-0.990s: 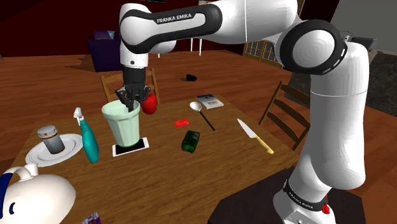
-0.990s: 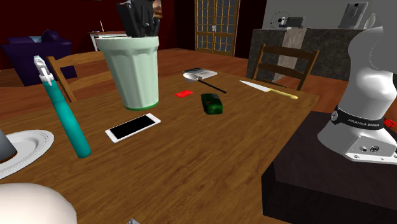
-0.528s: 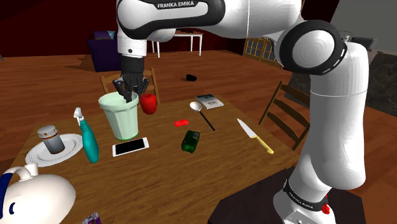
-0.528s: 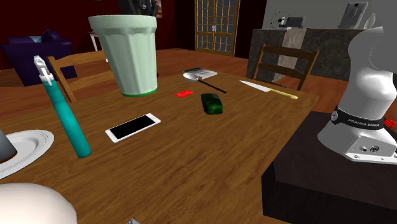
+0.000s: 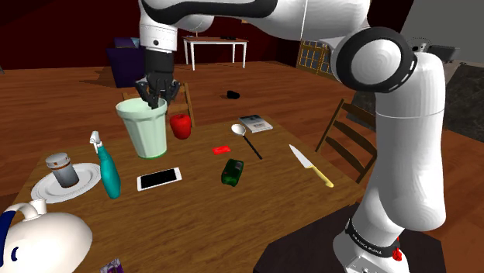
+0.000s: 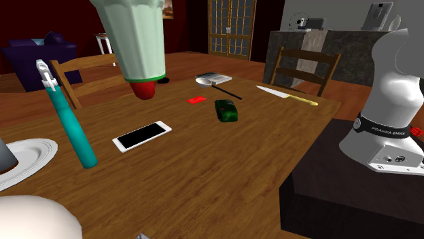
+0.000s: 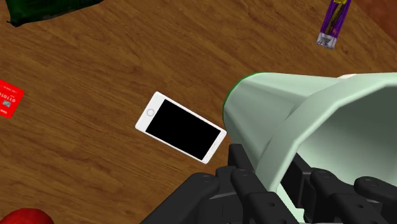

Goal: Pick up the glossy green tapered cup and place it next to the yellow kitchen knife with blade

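The pale green tapered cup (image 5: 144,129) hangs upright in the air above the table's left half, over the white phone (image 5: 159,179). My gripper (image 5: 155,93) is shut on its rim, one finger inside and one outside. In the wrist view the fingers (image 7: 251,184) clasp the cup wall (image 7: 273,121), with the phone (image 7: 181,127) below. The second exterior view has the cup (image 6: 136,41) high over the table. The yellow-handled knife (image 5: 311,166) lies at the table's right edge, far from the cup; the second exterior view shows the knife (image 6: 287,95) at the far right.
A red apple (image 5: 181,125), red card (image 5: 222,150), spoon (image 5: 245,136), small book (image 5: 255,123) and dark green bottle (image 5: 232,171) lie between cup and knife. A teal spray bottle (image 5: 107,167), a plate (image 5: 87,183) with a jar and a white teapot (image 5: 43,236) stand left. Chairs flank the table.
The gripper has risen with the cup, lifting it higher above the table, drifting slightly to the shoulder view's left. Everything else stays put.
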Tool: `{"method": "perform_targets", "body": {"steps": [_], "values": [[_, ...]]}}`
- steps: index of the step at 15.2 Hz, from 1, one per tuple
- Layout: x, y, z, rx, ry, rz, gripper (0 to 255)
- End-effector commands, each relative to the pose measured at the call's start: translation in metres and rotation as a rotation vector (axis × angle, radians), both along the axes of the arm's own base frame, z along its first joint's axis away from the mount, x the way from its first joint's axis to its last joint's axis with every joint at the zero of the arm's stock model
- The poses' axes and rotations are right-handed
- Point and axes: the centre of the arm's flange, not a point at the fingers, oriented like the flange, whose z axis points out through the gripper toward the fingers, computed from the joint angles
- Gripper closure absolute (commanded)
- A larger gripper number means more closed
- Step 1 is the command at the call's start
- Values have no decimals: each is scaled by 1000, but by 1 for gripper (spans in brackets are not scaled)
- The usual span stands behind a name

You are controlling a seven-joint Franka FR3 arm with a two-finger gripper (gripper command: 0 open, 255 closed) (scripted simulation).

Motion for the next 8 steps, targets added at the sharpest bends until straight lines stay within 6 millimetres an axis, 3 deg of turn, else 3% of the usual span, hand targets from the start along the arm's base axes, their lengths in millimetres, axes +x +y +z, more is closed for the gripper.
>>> {"method": "perform_targets", "body": {"steps": [1, 4, 8], "values": [[-1, 1, 11, 0, -1, 0, 255], [-1, 1, 22, 0, -1, 0, 255], [-41, -33, 23, 0, -1, 0, 255]]}}
